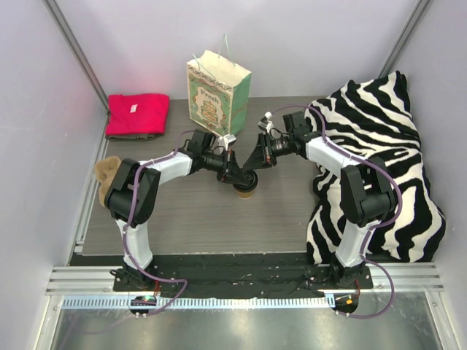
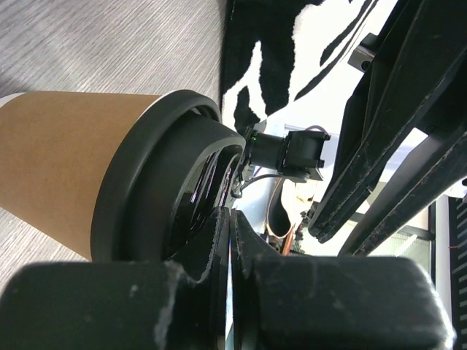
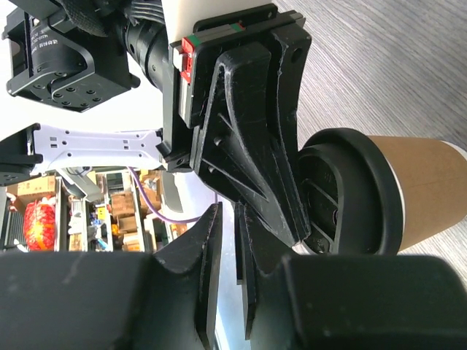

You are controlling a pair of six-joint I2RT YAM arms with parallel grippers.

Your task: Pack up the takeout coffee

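The takeout coffee was found on the grey wood-grain table (image 1: 182, 215), on the near side of the white-and-green paper bag (image 1: 217, 98) and a little to its right, apart from it. The bag stood upright with its handles raised.

The cup (image 2: 66, 168) was seen to be a small tapered one of plain tan kraft paper, unprinted, with a thin pale band at its base. It stood on the table with the lid uppermost. The black lid (image 2: 146, 182) was seated on the cup's mouth. It was noted as round and glossy, with a thick rolled outer rim and a raised inner ring around a recessed centre. No dent or tear was observed on the paper wall that showed.

The left gripper (image 2: 228, 222) was positioned over the cup, on the near side of the bag. Its jaws were pressed together, and their tips were set against the lid's top face, with nothing seen between them.

The right gripper (image 3: 228, 219) was held just beside the left one, over the lid from the opposite side. Its jaws were narrowly parted, with light showing through the slit and no object seen in it. Contact with the lid could not be confirmed.

A folded red cloth (image 1: 136, 114) was recorded to the left of the bag, and a zebra-striped blanket (image 1: 387, 146) to its right.
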